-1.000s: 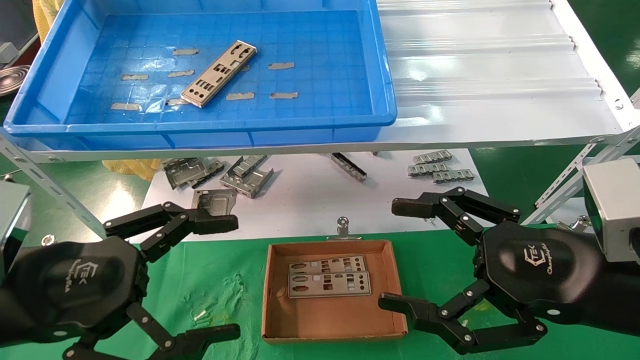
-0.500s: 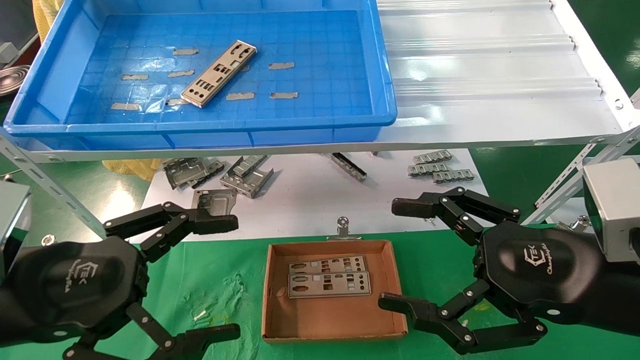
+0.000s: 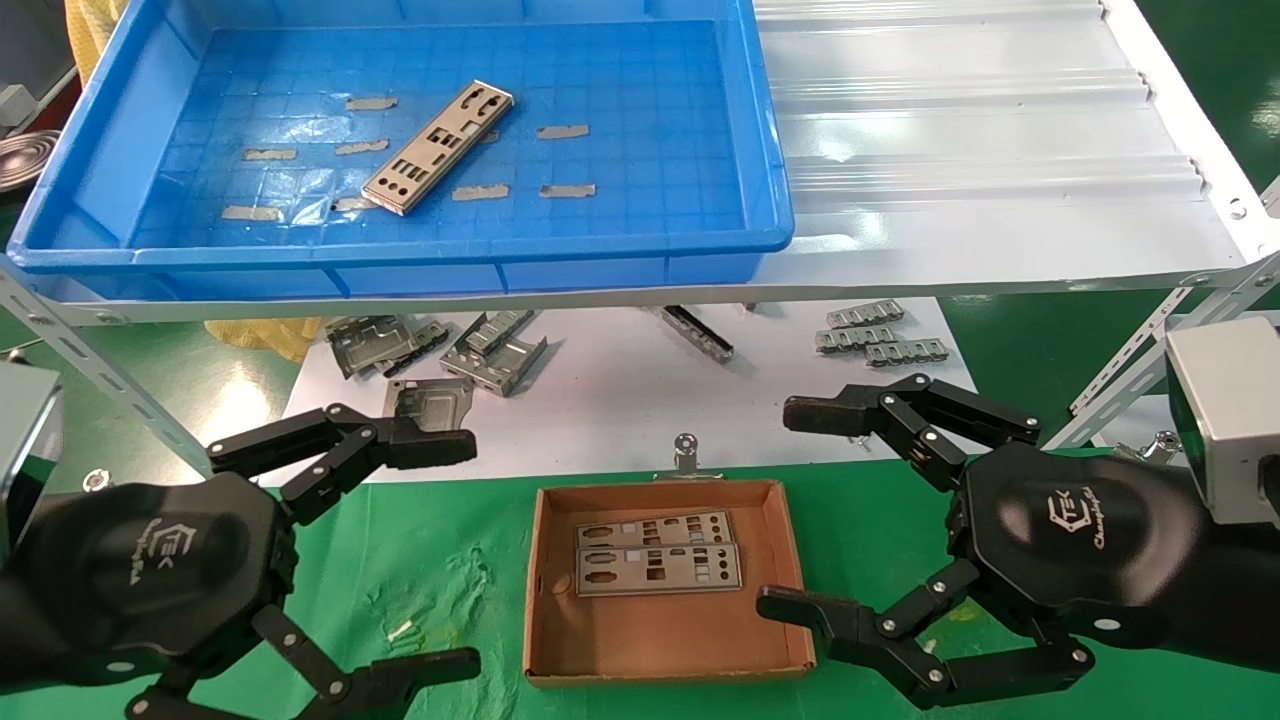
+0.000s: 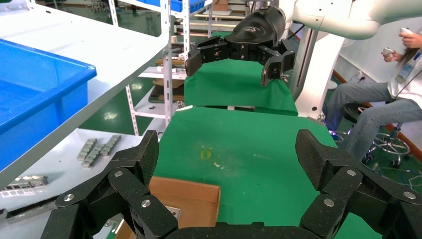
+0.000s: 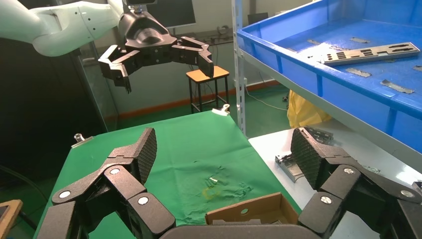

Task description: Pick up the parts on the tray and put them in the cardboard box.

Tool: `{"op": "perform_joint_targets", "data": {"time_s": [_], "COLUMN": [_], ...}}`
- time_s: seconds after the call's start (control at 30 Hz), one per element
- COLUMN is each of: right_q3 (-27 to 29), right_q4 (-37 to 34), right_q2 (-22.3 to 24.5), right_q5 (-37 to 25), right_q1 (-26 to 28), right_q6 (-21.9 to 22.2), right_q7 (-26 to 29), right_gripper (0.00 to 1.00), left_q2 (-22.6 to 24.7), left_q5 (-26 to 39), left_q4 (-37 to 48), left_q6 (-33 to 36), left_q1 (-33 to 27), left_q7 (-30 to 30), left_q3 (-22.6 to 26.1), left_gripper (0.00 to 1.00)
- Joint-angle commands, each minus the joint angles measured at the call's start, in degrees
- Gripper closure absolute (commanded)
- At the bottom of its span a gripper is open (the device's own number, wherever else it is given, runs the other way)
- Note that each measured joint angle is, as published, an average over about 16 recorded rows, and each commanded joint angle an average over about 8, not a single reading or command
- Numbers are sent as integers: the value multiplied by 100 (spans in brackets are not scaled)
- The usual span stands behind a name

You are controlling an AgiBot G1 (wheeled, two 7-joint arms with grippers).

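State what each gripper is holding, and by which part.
Nothing is held. The left gripper and right gripper both hang open and empty, one either side of the cardboard box.

Glossy blue plastic tray (image 3: 780,190) holds a shiny punched metal part (image 3: 437,148); matt brown cardboard box (image 3: 660,640) sits on wrinkled green cloth (image 3: 440,560) beside matt black plastic grippers.

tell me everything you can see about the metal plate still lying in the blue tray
The metal plate is a thin, flat, silver strip, a long rectangle punched with round and rectangular holes. It lies flat and alone on the grid floor of the blue tray, set diagonally among grey tape strips. Nothing grips it.
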Motion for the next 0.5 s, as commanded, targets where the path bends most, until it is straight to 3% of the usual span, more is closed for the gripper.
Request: {"op": "perform_joint_targets", "data": {"time_s": [0.03, 0.5], "right_q3": [0, 0], "right_q4": [0, 0], "right_q2": [0, 0], "right_q5": [0, 0], "right_q1": [0, 0], "right_q6": [0, 0], "right_q7": [0, 0], "right_gripper": [0, 0], "left_q2": [0, 0], "left_q5": [0, 0], "left_q4": [0, 0], "left_q6": [0, 0], "left_q1": [0, 0], "left_q7": [0, 0], "left_q3": [0, 0], "left_gripper": [0, 0]}}
